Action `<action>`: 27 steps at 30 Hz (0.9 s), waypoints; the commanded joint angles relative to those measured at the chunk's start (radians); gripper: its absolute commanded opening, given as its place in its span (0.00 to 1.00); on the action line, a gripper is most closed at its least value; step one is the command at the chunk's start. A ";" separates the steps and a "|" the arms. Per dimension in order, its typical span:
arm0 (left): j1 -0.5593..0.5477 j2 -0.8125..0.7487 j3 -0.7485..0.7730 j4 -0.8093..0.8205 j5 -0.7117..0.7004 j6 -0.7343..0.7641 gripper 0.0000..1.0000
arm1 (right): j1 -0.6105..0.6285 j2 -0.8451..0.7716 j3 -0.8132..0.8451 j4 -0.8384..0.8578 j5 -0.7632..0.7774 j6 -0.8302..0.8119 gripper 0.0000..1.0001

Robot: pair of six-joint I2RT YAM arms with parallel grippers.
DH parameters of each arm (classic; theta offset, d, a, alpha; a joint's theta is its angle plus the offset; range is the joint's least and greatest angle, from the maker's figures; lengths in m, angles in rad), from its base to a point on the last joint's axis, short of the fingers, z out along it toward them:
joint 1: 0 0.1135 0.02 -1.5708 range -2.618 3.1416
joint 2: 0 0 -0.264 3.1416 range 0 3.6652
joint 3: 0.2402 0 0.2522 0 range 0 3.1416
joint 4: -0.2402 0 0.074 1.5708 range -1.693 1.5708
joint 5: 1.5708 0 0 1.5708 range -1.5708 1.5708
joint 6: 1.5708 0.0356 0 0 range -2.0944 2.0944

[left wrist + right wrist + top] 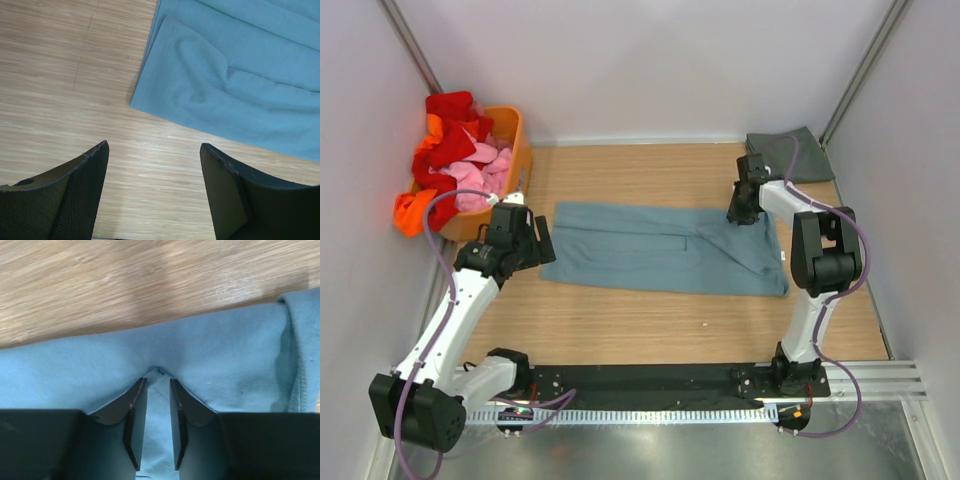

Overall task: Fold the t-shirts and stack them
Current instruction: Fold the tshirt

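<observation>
Now | right gripper (pixel 158 381) pinching blue-teal t-shirt (pixel 650 250) far edge | left gripper (pixel 155 146) wide, beside its corner

On the top camera my right gripper (pixel 741 214) covers the far right edge of the blue shirt (pixel 660 250), so I can't see its fingertips there. On the right wrist camera the cloth puckers up between the nearly closed jaws. How much is pinched is hidden behind the fingers (pixel 134 410), and the shirt runs off both sides. The grey shirt (pixel 812 160) in the far right corner sits partly behind the right arm (pixel 775 195). The left wrist camera cuts the blue shirt off at the top and right. Heaped clothes (pixel 460 150) bury the left side of the basket (pixel 516 140).
</observation>
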 commanded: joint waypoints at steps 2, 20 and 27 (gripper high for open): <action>-0.004 -0.016 0.021 0.024 0.016 0.019 0.75 | 0.015 0.008 0.047 -0.003 0.025 -0.008 0.22; -0.004 -0.018 0.021 0.022 0.008 0.019 0.75 | 0.053 -0.117 0.045 -0.052 0.014 -0.008 0.01; -0.005 -0.024 0.021 0.022 0.005 0.019 0.75 | 0.112 -0.285 -0.073 -0.055 0.014 0.020 0.01</action>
